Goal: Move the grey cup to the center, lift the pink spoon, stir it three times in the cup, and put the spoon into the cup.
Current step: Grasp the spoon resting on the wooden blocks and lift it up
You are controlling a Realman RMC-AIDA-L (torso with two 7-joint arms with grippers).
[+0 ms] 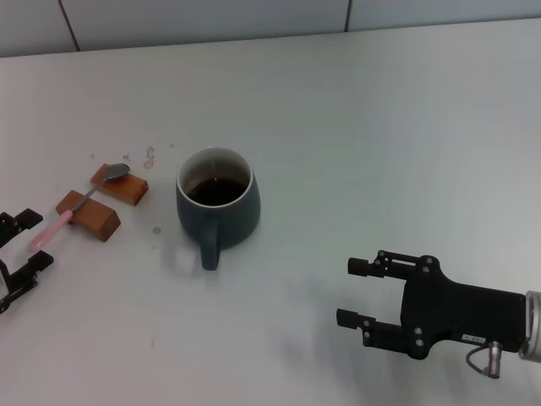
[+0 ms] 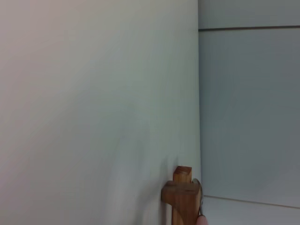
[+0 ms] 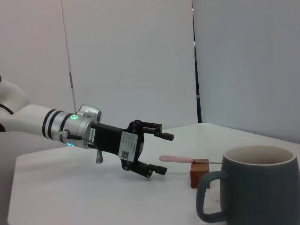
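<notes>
The grey cup point(image 1: 217, 205) stands upright on the white table, handle toward me, with dark liquid inside. It also shows in the right wrist view point(image 3: 255, 190). The pink spoon point(image 1: 79, 203) lies across two brown wooden blocks point(image 1: 103, 201) left of the cup, silver bowl on the far block. In the right wrist view the spoon point(image 3: 177, 159) rests on a block point(image 3: 199, 172). My left gripper point(image 1: 24, 244) is open at the left edge, just short of the spoon's handle end; it also shows in the right wrist view point(image 3: 164, 153). My right gripper point(image 1: 350, 292) is open and empty, at the lower right.
Small spots point(image 1: 150, 155) mark the table behind the blocks. The left wrist view shows the blocks point(image 2: 183, 197) end-on. A tiled wall point(image 1: 254, 17) runs along the table's far edge.
</notes>
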